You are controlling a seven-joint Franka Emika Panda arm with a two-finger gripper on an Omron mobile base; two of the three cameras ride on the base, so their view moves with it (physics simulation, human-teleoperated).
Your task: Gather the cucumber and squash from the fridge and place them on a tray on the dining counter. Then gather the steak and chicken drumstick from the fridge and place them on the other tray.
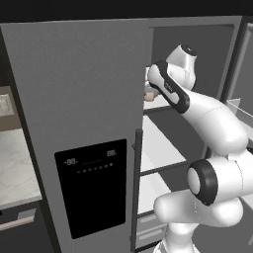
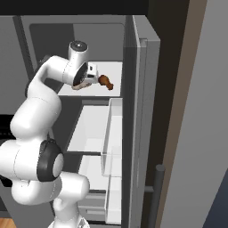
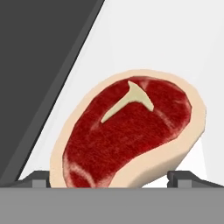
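Red steak [image 3: 129,133] sat between the wide-open, empty pincer [image 3: 107,180] tips; likely soft and slick, so pinch across the pale rim.

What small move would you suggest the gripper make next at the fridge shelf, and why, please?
Probably close the jaws on the steak. In the hand view it lies on the white shelf of the fridge, directly between the two fingertips of the open gripper, one showing at each side of the meat. If they sit too high, easing slightly lower first may give a firmer grip.
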